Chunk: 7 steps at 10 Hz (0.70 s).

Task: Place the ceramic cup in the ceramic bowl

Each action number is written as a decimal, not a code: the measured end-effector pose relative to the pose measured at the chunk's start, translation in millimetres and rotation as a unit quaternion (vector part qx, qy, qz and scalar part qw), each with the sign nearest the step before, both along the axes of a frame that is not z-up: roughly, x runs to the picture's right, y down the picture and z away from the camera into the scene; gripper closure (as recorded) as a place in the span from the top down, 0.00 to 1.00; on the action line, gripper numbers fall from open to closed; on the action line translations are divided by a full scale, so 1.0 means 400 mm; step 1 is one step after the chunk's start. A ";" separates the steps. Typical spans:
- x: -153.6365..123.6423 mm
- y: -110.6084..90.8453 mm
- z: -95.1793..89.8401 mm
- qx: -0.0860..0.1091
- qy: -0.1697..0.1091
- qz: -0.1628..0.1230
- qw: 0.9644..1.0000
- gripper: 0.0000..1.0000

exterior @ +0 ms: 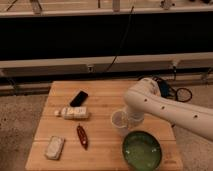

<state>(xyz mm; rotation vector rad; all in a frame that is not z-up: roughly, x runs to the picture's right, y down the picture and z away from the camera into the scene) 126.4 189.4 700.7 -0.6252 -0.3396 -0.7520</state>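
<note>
The ceramic cup (119, 121), small and whitish, hangs just above the wooden table (100, 90), close to the upper left rim of the ceramic bowl (142, 150). The bowl is wide, glossy green, and stands at the table's front right. My gripper (130, 119) is at the end of the white arm that reaches in from the right; it is shut on the cup's right side and mostly hidden behind the wrist.
A black phone (78, 98) and a white lying bottle (74, 113) are at the left middle. A red-brown oblong item (81, 136) and a white packet (54, 147) lie at the front left. Cables (172, 91) lie on the floor beyond the right edge.
</note>
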 end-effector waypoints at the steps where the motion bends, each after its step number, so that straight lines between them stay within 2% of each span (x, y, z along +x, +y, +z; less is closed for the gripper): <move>1: 0.033 0.015 0.004 0.000 0.003 0.006 1.000 0.00; 5: 0.080 0.048 -0.004 0.008 0.006 0.019 1.000 0.00; 7: 0.072 0.033 -0.012 0.012 0.005 0.016 1.000 0.00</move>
